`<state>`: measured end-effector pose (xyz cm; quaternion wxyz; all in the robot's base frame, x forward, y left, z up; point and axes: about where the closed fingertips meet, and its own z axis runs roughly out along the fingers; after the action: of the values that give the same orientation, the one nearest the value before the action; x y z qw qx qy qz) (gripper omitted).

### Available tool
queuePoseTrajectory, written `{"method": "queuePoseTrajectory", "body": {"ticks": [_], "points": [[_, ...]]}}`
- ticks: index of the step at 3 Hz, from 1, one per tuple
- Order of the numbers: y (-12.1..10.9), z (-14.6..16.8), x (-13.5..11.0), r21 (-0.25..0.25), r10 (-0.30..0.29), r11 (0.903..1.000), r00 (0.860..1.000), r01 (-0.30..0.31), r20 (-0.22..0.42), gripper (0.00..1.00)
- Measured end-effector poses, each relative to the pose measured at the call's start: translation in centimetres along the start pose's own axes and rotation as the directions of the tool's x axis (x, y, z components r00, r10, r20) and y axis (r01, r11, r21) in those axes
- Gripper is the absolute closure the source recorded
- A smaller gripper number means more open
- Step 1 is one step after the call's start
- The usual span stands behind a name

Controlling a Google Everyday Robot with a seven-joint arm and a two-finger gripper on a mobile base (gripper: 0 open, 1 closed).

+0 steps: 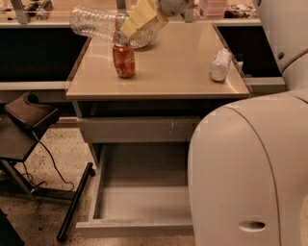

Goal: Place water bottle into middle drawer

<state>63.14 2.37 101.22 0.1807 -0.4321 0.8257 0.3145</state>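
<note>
The clear ribbed water bottle (94,21) with its red label band lies level in the air above the back left of the table, its base sticking out to the left. My gripper (136,20), with pale yellow fingers (139,13), is shut on the bottle's neck end, just above the orange-red soda can (123,60). The middle drawer (144,204) stands pulled open below the table, its flat grey bottom bare. My arm's large white body (245,168) covers the drawer's right part.
A whitish opaque bottle (220,65) lies near the tan table's (173,72) right edge. A shut drawer front with pale marks (139,129) is above the open one. A black chair (26,117) and a black leg (74,202) stand left.
</note>
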Motion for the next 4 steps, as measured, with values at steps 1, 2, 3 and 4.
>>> {"method": "queuePoseTrajectory", "body": {"ticks": [1, 2, 3, 4], "points": [[-1.3, 2.0, 0.7, 0.037, 0.019, 0.9992, 0.999, -0.017, -0.03, 1.0], [-2.0, 6.1, 5.3, -0.007, 0.071, 0.9973, 0.987, -0.073, -0.147, 1.0], [0.1, 7.4, 9.1, -0.098, 0.118, 0.9845, 0.961, -0.146, -0.249, 1.0], [-0.2, 7.9, 8.8, -0.092, 0.12, 0.9851, 0.963, -0.145, -0.24, 1.0]]}}
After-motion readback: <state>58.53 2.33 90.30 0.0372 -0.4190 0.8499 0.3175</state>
